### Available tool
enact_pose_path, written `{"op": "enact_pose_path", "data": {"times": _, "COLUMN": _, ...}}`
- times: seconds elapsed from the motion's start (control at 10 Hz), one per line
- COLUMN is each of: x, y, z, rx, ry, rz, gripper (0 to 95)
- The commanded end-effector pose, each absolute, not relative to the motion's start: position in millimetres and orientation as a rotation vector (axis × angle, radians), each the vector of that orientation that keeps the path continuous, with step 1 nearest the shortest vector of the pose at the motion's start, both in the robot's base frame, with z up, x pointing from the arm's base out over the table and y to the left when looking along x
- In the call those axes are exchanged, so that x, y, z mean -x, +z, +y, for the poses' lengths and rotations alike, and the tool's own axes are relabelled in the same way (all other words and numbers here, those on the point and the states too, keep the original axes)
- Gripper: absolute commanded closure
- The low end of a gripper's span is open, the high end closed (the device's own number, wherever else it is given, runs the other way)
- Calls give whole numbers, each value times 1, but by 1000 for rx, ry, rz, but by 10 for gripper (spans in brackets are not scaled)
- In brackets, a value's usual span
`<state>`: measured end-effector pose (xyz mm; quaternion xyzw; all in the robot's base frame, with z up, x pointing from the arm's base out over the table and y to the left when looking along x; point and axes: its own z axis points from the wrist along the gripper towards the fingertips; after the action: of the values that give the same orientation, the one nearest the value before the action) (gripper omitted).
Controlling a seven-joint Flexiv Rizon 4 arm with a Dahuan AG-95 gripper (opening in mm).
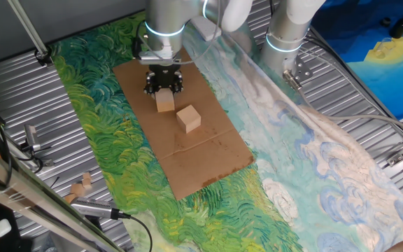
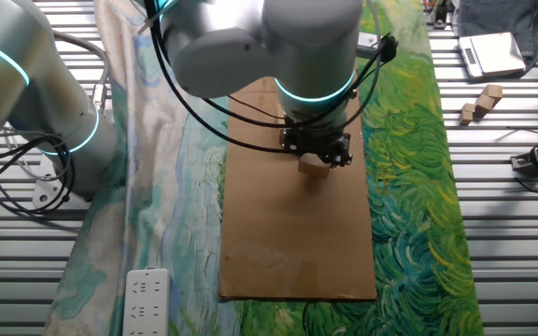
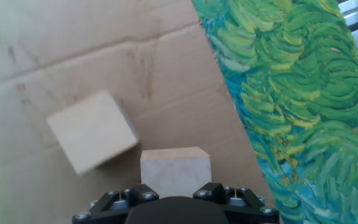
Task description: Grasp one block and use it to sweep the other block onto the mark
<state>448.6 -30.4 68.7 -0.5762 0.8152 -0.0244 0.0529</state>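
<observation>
A flat sheet of brown cardboard (image 1: 187, 133) lies on a painted cloth (image 1: 110, 133) of green and blue swirls, spread over a ribbed metal table (image 1: 19, 105). In the upper middle of one fixed view, the gripper (image 1: 164, 89) pinches a wooden block (image 1: 164, 103) between its fingers. The second block (image 1: 188, 118) sits just below and to the right, close by but apart. The mark cannot be made out. A white power strip (image 2: 145, 301) lies at the lower left of the other fixed view.
</observation>
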Motion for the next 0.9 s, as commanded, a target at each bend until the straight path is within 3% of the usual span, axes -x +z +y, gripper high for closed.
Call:
{"op": "enact_pose_path", "data": {"times": 0.1, "x": -444, "y": 65, "z": -29, "rx": 1741, "ry": -69, "rz": 2485, "gripper": 950}}
{"op": "enact_pose_path", "data": {"times": 0.9, "x": -426, "y": 59, "z": -25, "rx": 1714, "ry": -62, "rz": 2507, "gripper": 950}}
